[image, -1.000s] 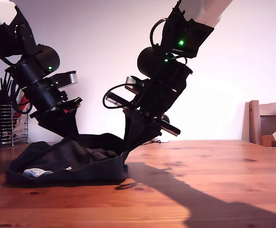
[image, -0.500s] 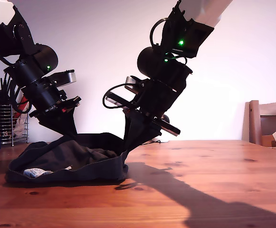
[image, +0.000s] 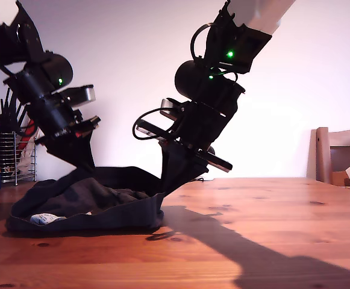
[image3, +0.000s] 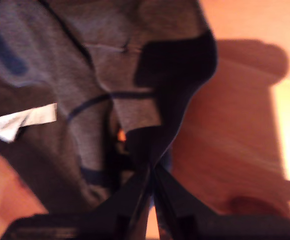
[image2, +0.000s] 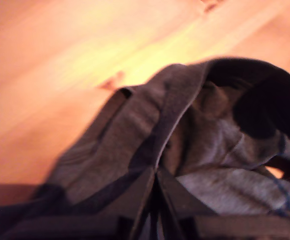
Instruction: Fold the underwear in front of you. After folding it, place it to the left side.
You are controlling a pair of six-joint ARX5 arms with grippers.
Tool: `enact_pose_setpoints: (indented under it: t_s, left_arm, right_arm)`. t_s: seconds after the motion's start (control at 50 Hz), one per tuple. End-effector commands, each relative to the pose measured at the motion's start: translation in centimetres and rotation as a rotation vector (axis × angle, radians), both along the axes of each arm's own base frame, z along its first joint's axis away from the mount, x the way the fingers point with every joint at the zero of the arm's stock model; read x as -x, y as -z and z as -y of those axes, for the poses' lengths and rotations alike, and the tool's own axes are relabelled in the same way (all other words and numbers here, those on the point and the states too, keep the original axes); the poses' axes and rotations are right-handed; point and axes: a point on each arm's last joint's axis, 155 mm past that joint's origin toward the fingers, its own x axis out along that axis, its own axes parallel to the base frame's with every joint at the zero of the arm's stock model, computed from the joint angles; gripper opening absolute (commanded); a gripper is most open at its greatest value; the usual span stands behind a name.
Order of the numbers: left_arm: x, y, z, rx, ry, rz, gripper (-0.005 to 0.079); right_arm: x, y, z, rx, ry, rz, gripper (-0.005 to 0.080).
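So the big wooden table (image: pixel 271 205) is mostly bare on the exterior view's right of the underwear (image: pixel 96 201), just a long arm shadow lying across it, so plenty of room out there. A chair (image: pixel 337 153) sits well clear of the underwear on that side, while a wire utensil rack (image: pixel 6 153) stands close behind the underwear at the exterior view's left, which is the tight spot if the garment ends up going that way. What's changed over the last second: the arm above the underwear's end nearer the rack has tipped back and risen a little, and the back edge it holds has come up with it. The other arm has barely budged. I read that as the fold only starting, with the far edge being raised to carry over the part lying on the table. Nothing is folded yet. The underwear sits on the table between both arms, front waistband flat on the wood, back edge hoisted at two points. My first gripper (image: pixel 81 158) is clamped on the raised edge near the rack, and its wrist view shows the jaws pinched together on grey fabric. My second gripper (image: pixel 173 174) is likewise clenched on the underwear's other raised corner, beside the shadow. The little white label (image: pixel 44 218) shows inside, low in the underwear near its front edge
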Motion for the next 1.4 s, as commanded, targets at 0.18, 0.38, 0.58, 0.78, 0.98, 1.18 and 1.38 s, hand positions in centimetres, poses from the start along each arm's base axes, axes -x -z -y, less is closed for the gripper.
enact_pose_setpoints:
  t_s: [0.18,0.38,0.58,0.78,0.98,1.18,1.38]
  left_arm:
    - [0.5,-2.2,-2.4,-0.117,-0.022,0.041,-0.0021]
    - [0.5,-3.1,-4.2,-0.190,-0.071,0.062,-0.0021]
    - [0.5,-5.1,-5.1,-0.224,-0.099,0.106,-0.0021]
    - [0.5,-6.7,-5.0,-0.207,-0.099,0.144,-0.0021]
    - [0.7,-6.6,-4.4,-0.180,-0.081,0.135,-0.0021]
    - [0.8,-6.8,-4.2,-0.176,-0.072,0.138,-0.0021]
    - [0.7,-6.8,-4.2,-0.174,-0.073,0.144,-0.0021]
  right_arm:
    - [-1.5,0.1,2.7,0.122,-0.003,0.043,-0.0013]
    - [-3.6,-2.9,4.8,0.242,-0.006,0.122,-0.0013]
    - [-4.8,-5.4,5.8,0.311,-0.006,0.182,-0.0013]
    - [-3.5,-5.5,4.6,0.246,-0.032,0.126,0.0145]
    - [-3.7,-5.4,2.8,0.170,-0.040,0.124,0.0323]
    - [-3.2,-2.9,1.6,0.148,-0.067,0.069,0.0323]
    - [-2.6,-0.4,0.1,0.139,-0.100,0.035,0.0323]
